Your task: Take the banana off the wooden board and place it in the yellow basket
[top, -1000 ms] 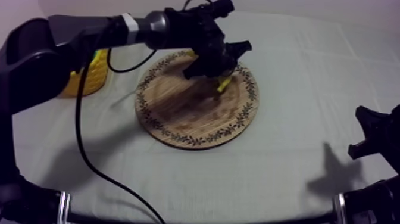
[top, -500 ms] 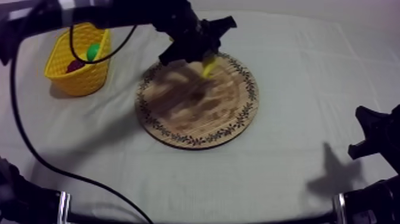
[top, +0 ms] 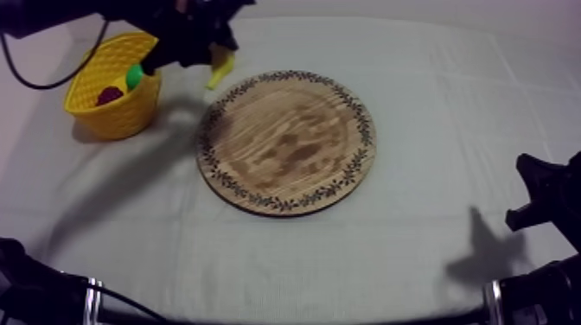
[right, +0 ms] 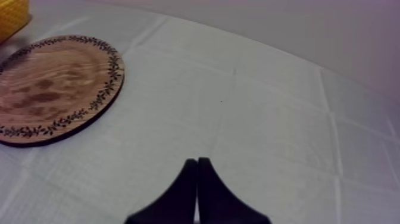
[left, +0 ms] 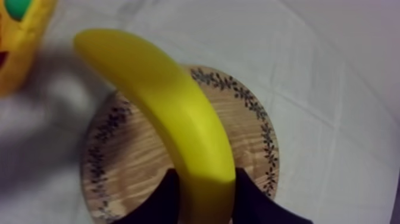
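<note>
The left pincer [left: 205,179] is clamped on the banana [left: 172,113], with one black finger at each side of one end. In the top view the banana is held over the desk [top: 432,69], between the yellow basket [top: 86,82] at far left and the far-left rim of the wooden board [top: 287,141]. The right pincer [right: 197,164] sits closed on nothing at near right

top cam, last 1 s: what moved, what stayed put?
The left tool, shut on the banana, carried it from over the wooden board's far side leftward. The banana now hangs over the cloth between the board and the yellow basket, not yet in it. Unchanged: the board, the basket, and the right tool, shut and at rest at the table's right.
</note>
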### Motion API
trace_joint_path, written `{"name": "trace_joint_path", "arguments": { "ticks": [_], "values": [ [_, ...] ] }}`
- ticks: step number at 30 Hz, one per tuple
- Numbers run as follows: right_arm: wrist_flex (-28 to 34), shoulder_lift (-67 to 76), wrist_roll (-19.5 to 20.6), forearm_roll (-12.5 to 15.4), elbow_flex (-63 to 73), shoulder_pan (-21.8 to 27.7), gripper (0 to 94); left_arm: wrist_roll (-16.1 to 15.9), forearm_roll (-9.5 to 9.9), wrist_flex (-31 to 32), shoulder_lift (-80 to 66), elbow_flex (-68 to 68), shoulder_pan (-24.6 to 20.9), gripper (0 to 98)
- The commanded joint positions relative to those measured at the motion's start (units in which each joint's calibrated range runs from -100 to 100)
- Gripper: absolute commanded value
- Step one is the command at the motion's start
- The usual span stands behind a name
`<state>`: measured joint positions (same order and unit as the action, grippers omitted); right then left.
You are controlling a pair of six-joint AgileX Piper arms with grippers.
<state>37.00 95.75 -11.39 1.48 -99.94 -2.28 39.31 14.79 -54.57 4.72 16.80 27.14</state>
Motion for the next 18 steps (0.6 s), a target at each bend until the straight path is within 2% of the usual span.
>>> {"name": "trace_joint_path", "arguments": {
  "ticks": [1,9,18],
  "values": [
    [0.02,0.0,-0.02,0.01,0.05,-0.01,0.3,-0.93,0.1,-0.27,-3.91,2.86,-1.68,0.1],
    [0.02,0.0,-0.02,0.01,0.05,-0.01,0.3,-4.13,0.17,-1.86,-10.55,9.78,-7.29,0.1],
    [0.02,0.0,-0.02,0.01,0.05,-0.01,0.3,-7.55,0.24,-4.1,-13.79,11.18,-12.38,0.0]
  ]
}}
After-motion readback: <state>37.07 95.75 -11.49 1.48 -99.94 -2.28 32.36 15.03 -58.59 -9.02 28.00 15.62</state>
